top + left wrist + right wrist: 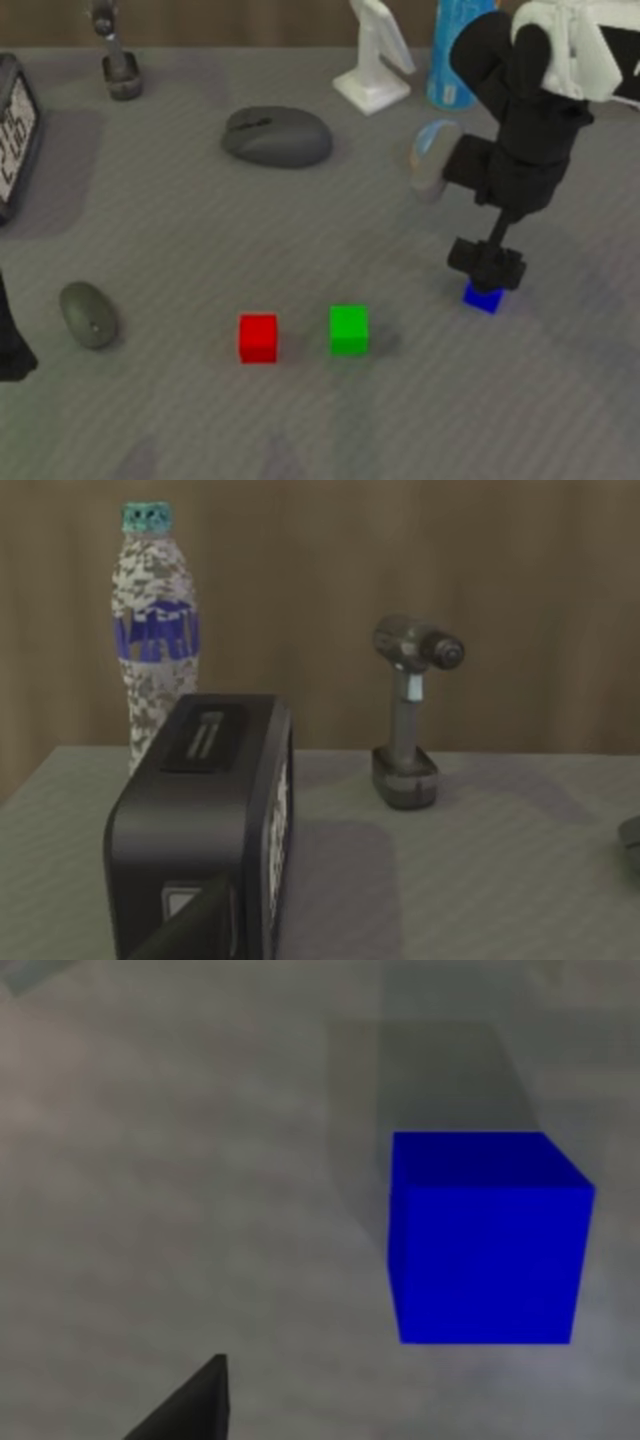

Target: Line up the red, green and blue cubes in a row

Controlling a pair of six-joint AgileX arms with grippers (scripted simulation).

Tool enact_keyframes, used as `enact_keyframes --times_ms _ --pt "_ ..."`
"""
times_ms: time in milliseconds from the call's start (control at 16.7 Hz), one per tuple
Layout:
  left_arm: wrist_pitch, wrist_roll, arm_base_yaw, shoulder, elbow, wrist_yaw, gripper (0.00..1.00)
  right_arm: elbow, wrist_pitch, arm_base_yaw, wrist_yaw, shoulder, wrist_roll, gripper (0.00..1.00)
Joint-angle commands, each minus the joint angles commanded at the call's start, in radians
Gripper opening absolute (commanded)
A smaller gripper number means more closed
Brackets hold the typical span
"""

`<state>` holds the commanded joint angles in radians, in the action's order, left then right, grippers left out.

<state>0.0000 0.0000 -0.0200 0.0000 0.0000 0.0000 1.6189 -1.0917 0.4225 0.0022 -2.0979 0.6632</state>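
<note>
The right gripper (487, 268) is hovering directly over the blue cube (482, 298), right of the green cube (348, 329); I cannot tell its opening or whether it is gripping the cube

— How many cubes are showing on the table?

— Three are showing: one red cube (258, 337), one green cube (348, 329), and one blue cube (482, 298) sitting right under the right gripper (487, 266).

— And computer mice?

— Two are lying there: a large dark mouse (277, 136) and a smaller grey mouse (88, 314), both well away from that gripper.

— Bottles?

— Two are standing: a blue bottle (452, 50) at the back beyond the gripper, and a speckled bottle (152, 630) showing in the left wrist view.

— Anything single?

— One drill (408, 712), one clock (205, 840), one white stand (376, 58) and one domed bell (432, 158) are showing. Two arms are appearing, the left arm (10, 345) at the left edge.
</note>
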Motion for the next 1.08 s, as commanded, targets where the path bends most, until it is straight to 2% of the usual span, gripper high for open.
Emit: enact_keyframes --times_ms 360,780,1080 --pt "0.0 0.0 0.0 0.0 0.0 0.0 1.0 -0.013 0.017 -0.003 0.0 -0.007 0.001 1.0" --pt "0.0 0.0 0.0 0.0 0.0 0.0 1.0 -0.149 0.258 0.001 0.001 -0.106 -0.003 1.0" --pt "0.0 0.0 0.0 0.0 0.0 0.0 1.0 -0.157 0.27 0.001 0.001 -0.114 -0.003 1.0"
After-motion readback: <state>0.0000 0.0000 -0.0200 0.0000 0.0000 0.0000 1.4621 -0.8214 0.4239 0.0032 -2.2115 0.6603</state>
